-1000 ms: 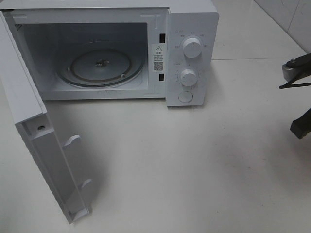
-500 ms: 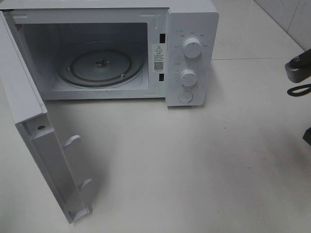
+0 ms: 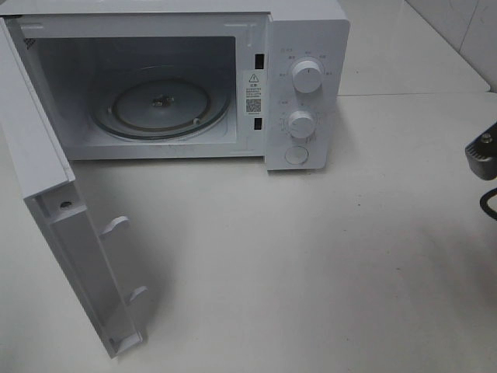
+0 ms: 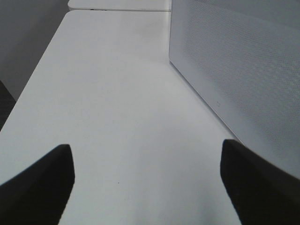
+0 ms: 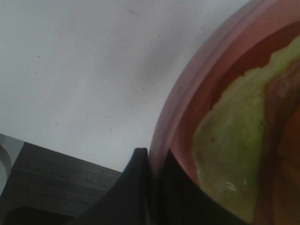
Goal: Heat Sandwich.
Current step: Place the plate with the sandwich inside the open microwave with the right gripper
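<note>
The sandwich [image 5: 229, 154] shows only in the right wrist view, with green lettuce and red-orange layers, lying on a pink plate [image 5: 197, 93]. My right gripper [image 5: 151, 183] is shut on the plate's rim, its dark fingers pressed together there. In the high view only a grey piece of the right arm [image 3: 483, 155] shows at the right edge; the plate is out of that view. My left gripper [image 4: 147, 183] stands wide open over bare table with nothing between its fingers, and is out of the high view.
A white microwave [image 3: 307, 47] stands at the back with its door [image 3: 70, 233] swung open toward the front left. Its glass turntable [image 3: 161, 105] holds nothing. The door's dotted outer face [image 4: 243, 70] rises close beside my left gripper. A dark table edge [image 5: 56, 178] lies below the plate.
The right arm has slid rightward, almost out of the high view; its dark gripper parts no longer show there. The microwave and door have not moved.
</note>
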Robot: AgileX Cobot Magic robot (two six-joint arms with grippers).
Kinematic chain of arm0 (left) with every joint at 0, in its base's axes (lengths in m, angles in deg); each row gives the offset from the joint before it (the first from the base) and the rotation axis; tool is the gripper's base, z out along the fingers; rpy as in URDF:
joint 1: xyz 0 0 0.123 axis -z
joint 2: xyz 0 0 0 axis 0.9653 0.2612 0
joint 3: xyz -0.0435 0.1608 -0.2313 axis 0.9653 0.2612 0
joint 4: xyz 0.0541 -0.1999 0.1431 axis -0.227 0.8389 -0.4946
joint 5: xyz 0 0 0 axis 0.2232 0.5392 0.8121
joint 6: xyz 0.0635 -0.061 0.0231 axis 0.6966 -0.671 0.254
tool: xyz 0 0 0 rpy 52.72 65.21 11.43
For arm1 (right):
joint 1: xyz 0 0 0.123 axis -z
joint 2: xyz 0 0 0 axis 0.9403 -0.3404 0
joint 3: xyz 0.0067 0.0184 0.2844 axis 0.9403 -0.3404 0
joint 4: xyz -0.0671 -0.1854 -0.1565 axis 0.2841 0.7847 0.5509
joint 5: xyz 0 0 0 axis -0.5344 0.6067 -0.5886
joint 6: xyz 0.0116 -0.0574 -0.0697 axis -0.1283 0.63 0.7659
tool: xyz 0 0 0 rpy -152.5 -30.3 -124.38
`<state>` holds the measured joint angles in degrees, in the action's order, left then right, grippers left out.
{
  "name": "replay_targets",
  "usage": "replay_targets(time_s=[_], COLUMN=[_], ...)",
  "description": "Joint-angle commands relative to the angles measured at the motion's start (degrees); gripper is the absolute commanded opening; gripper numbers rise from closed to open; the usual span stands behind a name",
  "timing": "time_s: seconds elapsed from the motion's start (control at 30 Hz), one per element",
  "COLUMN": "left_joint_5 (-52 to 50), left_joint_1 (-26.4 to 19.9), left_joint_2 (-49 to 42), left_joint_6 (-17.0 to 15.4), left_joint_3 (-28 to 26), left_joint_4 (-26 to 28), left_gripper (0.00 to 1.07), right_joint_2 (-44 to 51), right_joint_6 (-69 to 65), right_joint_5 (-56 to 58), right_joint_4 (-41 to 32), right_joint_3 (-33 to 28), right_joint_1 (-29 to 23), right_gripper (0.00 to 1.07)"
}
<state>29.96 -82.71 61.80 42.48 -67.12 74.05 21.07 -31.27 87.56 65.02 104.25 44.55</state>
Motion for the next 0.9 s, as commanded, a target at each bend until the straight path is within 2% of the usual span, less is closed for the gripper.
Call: replay_targets(time_s=[0.03,0.2,0.4,0.77,0.9], left_joint_5=[-0.92,-0.92,-0.92,-0.92,-0.92], left_joint_1=[0.29,0.29,0.29,0.29,0.29], left_joint_2=[-1.03,-1.03,-1.03,-1.03,-1.03], left_joint_6=[-0.46,-0.46,-0.46,-0.46,-0.46], left_joint_3=[0.17,0.17,0.17,0.17,0.17], left_joint_4=[-0.11,-0.11,-0.11,-0.11,-0.11], left_gripper=[0.81,0.81,0.81,0.81,0.81], right_joint_2=[0.69,0.69,0.69,0.69,0.69], right_joint_6=[1.2,2.86,11.97,29.45,41.54], right_joint_5=[0.8,0.86,0.11,-4.07,-4.01], right_joint_4=[2.01,2.18,2.18,2.06,1.95], right_joint_3=[-0.29,-0.29,-0.29,-0.29,-0.29], right_joint_1=[-2.12,-7.1,-12.66,-13.46,-13.46], right_gripper=[0.0,0.0,0.0,0.0,0.0])
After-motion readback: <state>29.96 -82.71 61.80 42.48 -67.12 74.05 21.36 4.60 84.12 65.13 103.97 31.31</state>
